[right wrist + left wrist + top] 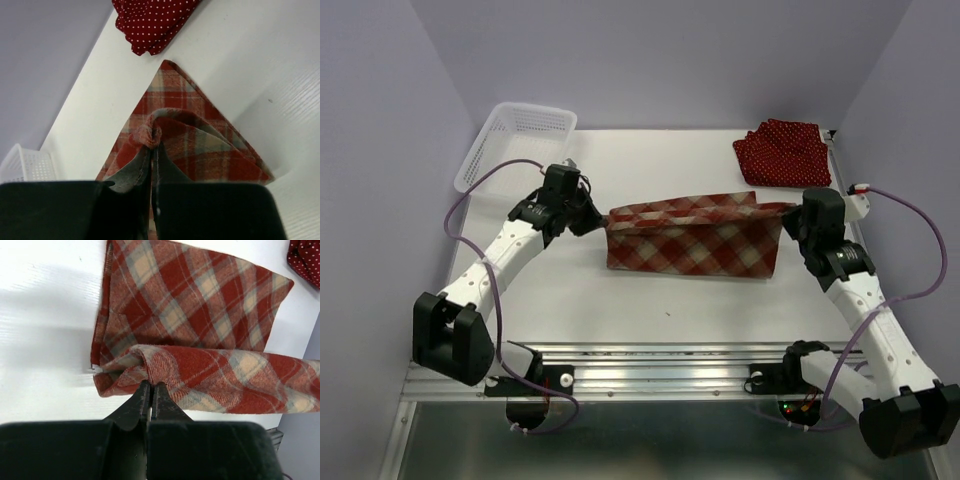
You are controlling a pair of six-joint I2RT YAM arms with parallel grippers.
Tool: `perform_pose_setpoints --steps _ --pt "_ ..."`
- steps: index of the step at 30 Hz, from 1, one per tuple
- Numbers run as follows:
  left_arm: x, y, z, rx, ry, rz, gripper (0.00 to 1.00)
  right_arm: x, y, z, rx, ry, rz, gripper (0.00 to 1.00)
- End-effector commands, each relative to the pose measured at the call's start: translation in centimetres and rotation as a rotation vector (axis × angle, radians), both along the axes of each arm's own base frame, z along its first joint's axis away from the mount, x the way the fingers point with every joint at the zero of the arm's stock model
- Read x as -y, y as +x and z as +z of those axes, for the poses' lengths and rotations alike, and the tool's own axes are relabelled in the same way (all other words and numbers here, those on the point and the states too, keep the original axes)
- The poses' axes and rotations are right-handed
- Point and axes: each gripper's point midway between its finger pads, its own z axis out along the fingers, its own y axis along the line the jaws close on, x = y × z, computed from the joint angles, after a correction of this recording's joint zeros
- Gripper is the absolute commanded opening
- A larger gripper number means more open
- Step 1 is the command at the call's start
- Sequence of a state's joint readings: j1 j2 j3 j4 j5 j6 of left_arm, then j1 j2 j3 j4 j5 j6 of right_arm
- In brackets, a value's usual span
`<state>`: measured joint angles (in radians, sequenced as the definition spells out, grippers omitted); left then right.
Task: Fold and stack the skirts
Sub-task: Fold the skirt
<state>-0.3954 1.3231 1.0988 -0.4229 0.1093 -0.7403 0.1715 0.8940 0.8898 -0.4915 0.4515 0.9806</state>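
1. Two sets of fingers, both pinched fully shut on cloth: left fingers on the 9 o'clock end of the plaid skirt, right fingers on its 3 o'clock end.
2. Plaid skirt near the middle of the white surface, a little toward 3 o'clock, stretched sideways between the two grips.
3. Near edge of that skirt raised and pulled into a taut line from one grip to the other; far part flat on the surface, toward 12 o'clock.
4. From the left wrist: black tips tight together with no gap, a bunched corner of red-and-cream check between them, the held layer raised above another flat layer of the same cloth.
5. From the right wrist: tips likewise closed, a small puckered knot of plaid nipped at the very end, the lower layers fanned out below toward a pointed corner.
6. Dark red polka-dot pile at about 1 o'clock, close to the back right corner of the surface, well apart from the left fingers and just beyond the right ones; not touching the plaid skirt.
7. Number of pieces in that dotted pile: cannot tell.
8. White mesh basket at about 11 o'clock, at the back left corner, just behind the left arm's wrist; contents, if any, not visible.
9. Both arms angled inward from the 6 o'clock edge, purple cables looped beside each.
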Motion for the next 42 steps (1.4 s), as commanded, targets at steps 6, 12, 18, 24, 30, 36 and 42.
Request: perform_pose_setpoints --steps 6,12,18,24,30,36,42 --pt "-0.8 5.1 0.9 0.078 0.02 0.003 0.0 0.8 5.6 1.3 0.053 -0.08 -0.06 0.01" --pt "0.0 6.9 -2.8 -0.004 0.055 -0.025 0.0 0.5 8.0 -1.2 -0.014 -0.1 -0.062 0.01" --pt "0.5 8.3 -5.5 -0.056 0.062 -0.027 0.0 0.7 10.6 -4.2 -0.096 -0.116 -0.065 0.01" --pt "0.2 10.1 -8.0 -0.107 0.108 0.003 0.0 0.2 13.4 -7.5 -0.171 -0.12 -0.038 0.01" --pt "0.2 11.7 -9.0 -0.123 0.128 0.028 0.37 -0.1 15.6 -10.0 -0.23 -0.127 -0.011 0.02" --pt "-0.3 13.3 -8.4 -0.086 0.154 0.062 0.93 -0.6 18.5 -9.9 -0.237 -0.176 0.04 0.68" --pt "-0.4 14.0 -5.8 -0.031 0.153 0.071 0.99 -2.4 19.0 -6.6 -0.19 -0.191 0.18 1.0"
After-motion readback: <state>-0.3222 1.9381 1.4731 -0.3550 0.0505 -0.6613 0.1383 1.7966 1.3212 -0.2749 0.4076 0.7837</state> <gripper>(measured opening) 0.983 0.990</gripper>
